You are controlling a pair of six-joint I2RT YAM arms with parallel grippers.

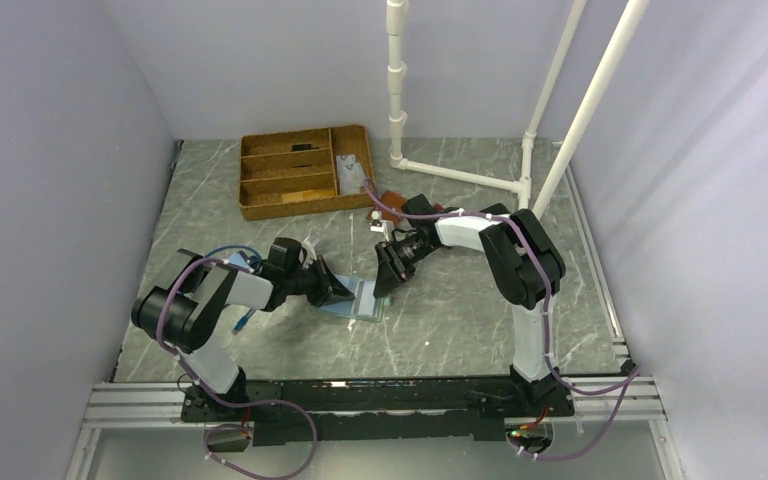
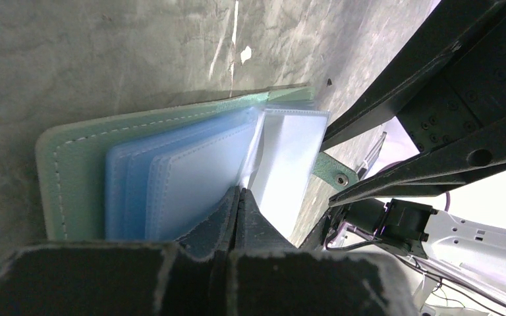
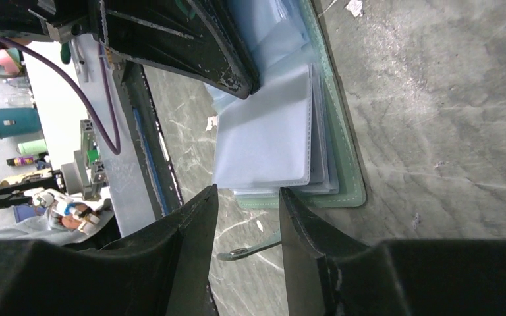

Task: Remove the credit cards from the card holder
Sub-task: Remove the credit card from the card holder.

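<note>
Green card holder (image 2: pixel 171 171) lies open — closed left pincer (image 2: pixel 238 195) pressing it.

Left pincer (image 1: pixel 334 289) and right pincer (image 1: pixel 386 284) flank the card holder (image 1: pixel 358 306); near edge free.

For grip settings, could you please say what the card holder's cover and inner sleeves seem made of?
The card holder cover looks like matte green leather or faux leather, given its white edge stitching. The inner sleeves look like soft translucent plastic, faintly glossy.
</note>
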